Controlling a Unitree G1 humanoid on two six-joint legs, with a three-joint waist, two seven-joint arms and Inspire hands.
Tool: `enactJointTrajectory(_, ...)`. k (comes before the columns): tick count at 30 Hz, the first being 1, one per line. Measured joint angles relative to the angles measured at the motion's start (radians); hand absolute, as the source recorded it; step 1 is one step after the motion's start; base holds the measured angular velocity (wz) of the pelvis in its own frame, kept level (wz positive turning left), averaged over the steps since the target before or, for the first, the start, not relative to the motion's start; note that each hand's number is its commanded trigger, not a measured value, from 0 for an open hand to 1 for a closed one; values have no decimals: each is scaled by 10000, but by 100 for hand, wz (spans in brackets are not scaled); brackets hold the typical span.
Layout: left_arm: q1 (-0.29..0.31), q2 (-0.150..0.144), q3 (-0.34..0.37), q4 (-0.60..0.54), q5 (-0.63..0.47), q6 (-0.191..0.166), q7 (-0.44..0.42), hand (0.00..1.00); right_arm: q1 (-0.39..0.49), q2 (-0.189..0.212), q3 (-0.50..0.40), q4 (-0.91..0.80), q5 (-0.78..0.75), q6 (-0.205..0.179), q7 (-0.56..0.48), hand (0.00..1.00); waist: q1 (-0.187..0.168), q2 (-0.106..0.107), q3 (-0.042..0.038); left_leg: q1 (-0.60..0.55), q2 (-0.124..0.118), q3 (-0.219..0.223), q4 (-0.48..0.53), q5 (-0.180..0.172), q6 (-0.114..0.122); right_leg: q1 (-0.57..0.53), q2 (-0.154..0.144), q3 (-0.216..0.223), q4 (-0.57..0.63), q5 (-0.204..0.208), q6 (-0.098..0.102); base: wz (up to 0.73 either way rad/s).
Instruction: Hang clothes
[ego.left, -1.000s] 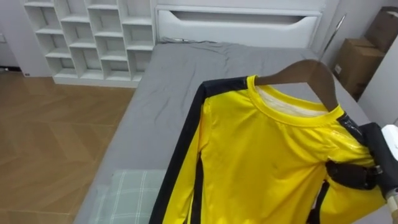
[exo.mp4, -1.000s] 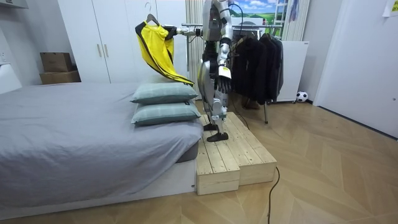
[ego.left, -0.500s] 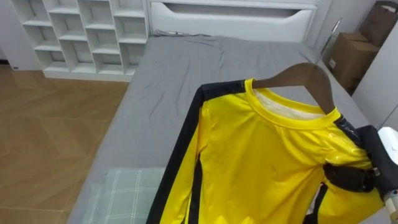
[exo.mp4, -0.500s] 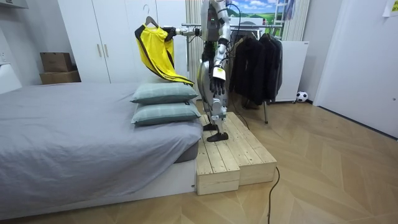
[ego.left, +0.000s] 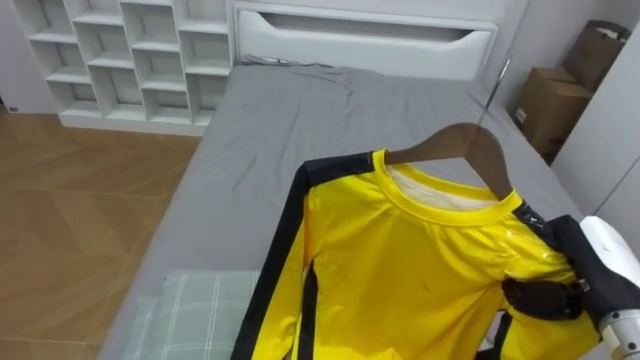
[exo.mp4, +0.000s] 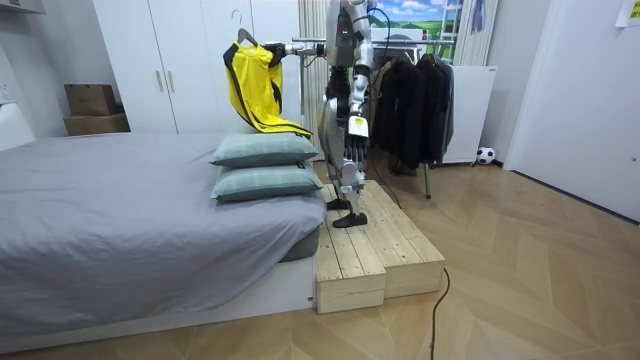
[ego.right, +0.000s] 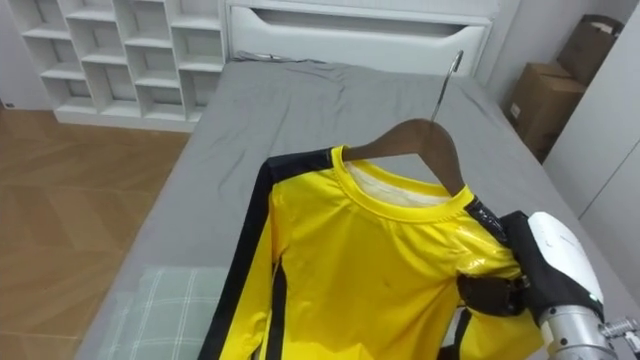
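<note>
A yellow long-sleeved shirt (ego.left: 420, 280) with black side stripes hangs on a brown wooden hanger (ego.left: 470, 150), whose thin metal hook (ego.left: 492, 85) points up. My right hand (ego.left: 545, 298) has dark fingers curled on the shirt's shoulder at the hanger's end. In the room view I stand on a wooden platform (exo.mp4: 370, 245) beside the bed, my right arm stretched out level toward the room view's left. It holds the shirt (exo.mp4: 255, 90) high over the pillows. My left hand (exo.mp4: 353, 135) hangs at my side with relaxed fingers.
A grey bed (ego.left: 300, 130) lies below the shirt, with a checked pillow (ego.left: 190, 310) at its near end. White cubby shelves (ego.left: 120, 50) and cardboard boxes (ego.left: 545, 100) stand beyond it. Behind me a rack of dark clothes (exo.mp4: 415, 95) stands next to white wardrobes (exo.mp4: 170, 60).
The eye view has shifted a little, so the shirt sits further left. My right hand keeps its hold on the hanger. My left arm has swung slightly at my side.
</note>
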Motion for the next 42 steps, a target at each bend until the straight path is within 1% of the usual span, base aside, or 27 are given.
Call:
enactJointTrajectory(4, -7, -14, 20, 425, -4, 39, -429, 0, 1, -1, -17, -218, -17, 9, -3, 100, -3, 130, 1, 27, 16, 103, -8, -32, 31, -32, -4, 92, 48, 22, 33, -6)
enactJointTrajectory(7, -19, -16, 92, 678, -186, 47, -857, 0, -11, -17, -7, -324, -4, 7, -2, 100, 81, 158, -2, 20, 36, 315, -1, -53, 60, -169, -5, 247, 166, 19, 46, -20)
enactJointTrajectory(9, -5, -11, 107, 823, -183, 85, -1115, 0, -10, -13, -7, -322, -2, 7, -1, 100, 28, 151, 9, 25, 35, 368, 4, -65, 77, -176, -12, 271, 169, 20, 59, -7)
enactJointTrajectory(14, -47, 13, 111, 816, -163, 209, -1641, 0, -10, -10, 30, -325, -3, 7, 0, 100, 26, 16, 31, 85, 46, 555, 43, -99, 96, -181, -15, 374, 212, 30, 75, -9)
enactJointTrajectory(16, -105, 67, 111, 836, -131, 214, -1799, 0, -2, -12, 138, -325, -46, 12, 18, 100, 19, -76, 73, 80, 90, 671, 177, -218, 95, -211, 18, 435, 295, 22, 85, -13)
enactJointTrajectory(17, -125, 74, 105, 859, -139, 214, -1811, 0, -2, -18, 189, -324, -29, 27, 60, 100, 42, -101, 69, 88, 103, 759, 193, -246, 95, -257, 37, 511, 315, 21, 86, -27)
enactJointTrajectory(20, -336, 160, 72, 1040, -163, 235, -1879, 0, 0, -22, 537, -257, 104, 37, 311, 100, 177, -256, 113, 32, 229, 1243, 402, -477, 88, -565, 177, 847, 512, 33, 83, -44)
enactJointTrajectory(22, -499, 182, 68, 1189, -195, 226, -1908, 0, -1, -15, 870, -233, 146, 87, 484, 100, 439, -284, 98, 63, 422, 2005, 573, -744, 68, -874, 289, 807, 777, 94, 71, -83)
enactJointTrajectory(23, -560, 191, 74, 1191, -199, 222, -1929, 0, -8, -15, 951, -226, 145, 88, 509, 100, 541, -290, 94, 68, 473, 2240, 642, -800, 62, -975, 307, 767, 856, 113, 64, -100)
enactJointTrajectory(24, -584, 224, 74, 1211, -180, 218, -1982, 0, -20, -4, 1129, -229, 103, 86, 583, 100, 637, -278, 102, 27, 609, 2675, 901, -926, 48, -1091, 304, 233, 886, 197, -8, -125)
enactJointTrajectory(25, -656, 250, 77, 1296, -179, 216, -2009, 0, -19, 8, 1273, -230, 27, 90, 655, 100, 898, -239, 92, 72, 740, 3282, 1025, -1040, 28, -1238, 246, -712, 868, 294, -131, -133)
enactJointTrajectory(26, -734, 282, 72, 1397, -178, 204, -2022, 0, -30, 27, 1343, -230, -15, 95, 683, 100, 1048, -235, 95, 83, 788, 3616, 1063, -1066, 20, -1306, 168, -1313, 858, 352, -226, -148)
enactJointTrajectory(27, -849, 307, 68, 1638, -190, 205, -2034, 0, -104, 30, 1438, -225, -52, 97, 754, 100, 1245, -125, 141, 133, 915, 4190, 1173, -1196, -2, -1406, 49, -2482, 860, 474, -333, -137)
enactJointTrajectory(28, -957, 297, 52, 1691, -186, 209, -2053, 0, -188, 29, 1513, -171, -115, 95, 761, 100, 1354, 9, 209, 191, 995, 4719, 1240, -1310, -4, -1459, -118, -3445, 1095, 456, -326, -135)
enactJointTrajectory(29, -1037, 301, -26, 1698, -183, 215, -2059, 0, -230, 29, 1511, -48, -86, 110, 753, 100, 1360, 147, 183, 251, 1049, 5308, 1252, -1417, -49, -1731, -513, -4141, 1908, 195, -160, -82)
enactJointTrajectory(30, -1109, 332, -153, 1710, -181, 223, -2058, 0, -229, 22, 1496, 28, -55, 131, 734, 100, 1288, 181, 174, 291, 1042, 5558, 1261, -1447, -78, -1843, -831, -4284, 2333, 30, -76, -49)
enactJointTrajectory(31, -1212, 420, -462, 1684, -180, 236, -2057, 0, -292, -3, 1501, 262, -21, 159, 669, 100, 1263, 223, 157, 433, 1017, 6116, 1213, -1498, -148, -1970, -1455, -4349, 2929, -134, 101, -37)
enactJointTrajectory(32, -1232, 473, -593, 1663, -179, 237, -2058, 0, -371, 0, 1538, 365, -21, 204, 668, 100, 1267, 220, 144, 488, 989, 6355, 1219, -1511, -180, -2018, -1641, -4309, 2954, -134, 147, -82)
enactJointTrajectory(33, -1327, 551, -722, 1650, -160, 269, -2062, 0, -634, 6, 1725, 497, -93, 225, 670, 100, 1329, 189, 135, 564, 967, 6807, 1324, -1556, -277, -2102, -1749, -4015, 2839, -152, 178, -97)
enactJointTrajectory(35, -1345, 535, -719, 1657, -57, 485, -2078, 0, -859, 4, 1913, 478, -204, 178, 683, 100, 1204, 299, 140, 616, 1137, 7107, 1625, -1547, -314, -2132, -1605, -4035, 2698, -118, 61, -71)
enactJointTrajectory(36, -1452, 513, -715, 1659, -7, 628, -2092, 0, -941, 14, 1913, 415, -223, 182, 714, 100, 1013, 329, 114, 612, 1251, 7284, 1813, -1539, -329, -2202, -1464, -4093, 2552, -139, 15, -54)
enactJointTrajectory(37, -1478, 505, -716, 1663, 54, 804, -2092, 0, -1113, 38, 1914, 358, -234, 187, 801, 100, 940, 356, 103, 607, 1437, 7605, 2187, -1532, -342, -2216, -1324, -4097, 2458, -129, -83, -65)
enactJointTrajectory(38, -1460, 500, -704, 1666, 103, 915, -2087, 0, -1234, 59, 1913, 331, -241, 186, 855, 100, 933, 369, 99, 567, 1582, 7722, 2489, -1530, -344, -2199, -1233, -4065, 2362, -127, -137, -100)
enactJointTrajectory(39, -1394, 501, -704, 1659, 225, 1192, -2075, 0, -1516, 99, 1914, 327, -209, 186, 936, 100, 953, 423, 115, 465, 1959, 7788, 3361, -1516, -361, -2147, -1059, -4141, 2218, -102, -278, -126)
enactJointTrajectory(40, -1276, 511, -714, 1657, 326, 1476, -2077, 0, -1846, 129, 1925, 326, -209, 189, 968, 100, 981, 444, 119, 326, 2390, 7733, 4435, -1425, -501, -2105, -941, -4228, 2215, -177, -418, -130)
enactJointTrajectory(41, -1202, 513, -721, 1655, 342, 1620, -2084, 0, -1968, 134, 1947, 326, -204, 189, 966, 100, 954, 555, 135, 244, 2574, 7609, 4948, -1339, -578, -2061, -883, -4223, 2212, -216, -480, -124)
enactJointTrajectory(42, -1135, 521, -761, 1653, 405, 1954, -2119, 0, -2142, 128, 2002, 333, -36, 216, 941, 100, 879, 577, 93, 49, 2844, 7319, 5820, -1005, -608, -1995, -777, -3926, 2202, -279, -545, -106)
